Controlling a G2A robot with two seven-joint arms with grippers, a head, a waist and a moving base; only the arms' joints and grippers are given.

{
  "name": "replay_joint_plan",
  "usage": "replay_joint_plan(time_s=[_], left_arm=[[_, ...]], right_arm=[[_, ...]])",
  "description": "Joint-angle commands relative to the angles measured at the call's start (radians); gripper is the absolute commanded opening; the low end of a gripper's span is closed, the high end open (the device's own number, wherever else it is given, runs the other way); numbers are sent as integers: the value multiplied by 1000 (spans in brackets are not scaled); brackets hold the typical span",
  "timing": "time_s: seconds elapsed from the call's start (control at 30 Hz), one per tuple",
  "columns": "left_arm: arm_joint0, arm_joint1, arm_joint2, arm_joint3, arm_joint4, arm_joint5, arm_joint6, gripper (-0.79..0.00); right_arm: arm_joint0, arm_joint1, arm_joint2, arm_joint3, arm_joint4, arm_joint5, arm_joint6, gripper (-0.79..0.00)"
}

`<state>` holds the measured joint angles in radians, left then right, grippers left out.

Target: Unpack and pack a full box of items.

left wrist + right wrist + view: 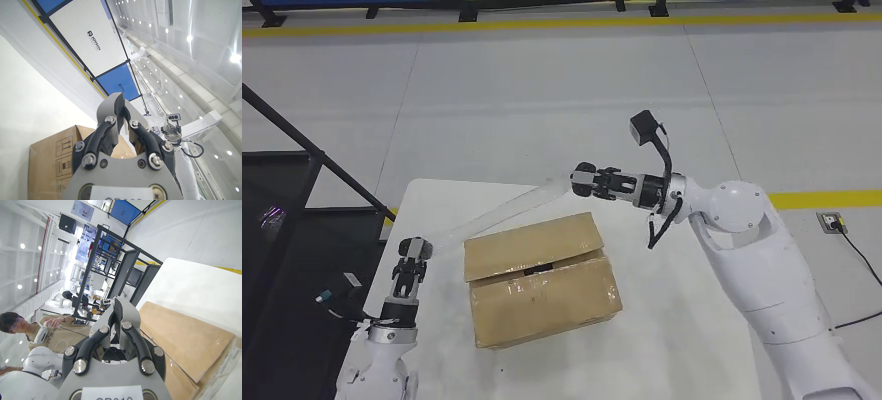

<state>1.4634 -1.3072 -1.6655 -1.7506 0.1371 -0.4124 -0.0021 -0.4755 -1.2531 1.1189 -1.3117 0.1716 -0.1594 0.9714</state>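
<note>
Left gripper hovered by the table's left edge, its pads pinched on the left end of a clear plastic sheet, near the cardboard box. That box sat mid-table, top flaps lowered but gaping along the seam. Right gripper hung just beyond the box's far edge, fingers pinched onto the same clear plastic sheet stretching toward the left side. Bare tabletop lay behind and right of the box.

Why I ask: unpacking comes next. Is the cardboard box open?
Mostly shut: cardboard box flaps lie folded down, leaving a narrow dark gap.
</note>
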Motion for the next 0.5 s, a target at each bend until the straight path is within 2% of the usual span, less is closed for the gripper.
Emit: replay_joint_plan(time_s=[0.0,0.23,0.47], left_arm=[[24,0,-2,-7,-4,-10,-6,-785],[66,-2,11,-5,9,-10,5,-785],[77,-6,35,19,14,2,20,-785]], right_arm=[[-61,15,35,-54,-35,-1,7,-785],[-268,52,112,-232,-141,26,-9,-785],[-377,71,146,-277,-204,26,-19,-785]])
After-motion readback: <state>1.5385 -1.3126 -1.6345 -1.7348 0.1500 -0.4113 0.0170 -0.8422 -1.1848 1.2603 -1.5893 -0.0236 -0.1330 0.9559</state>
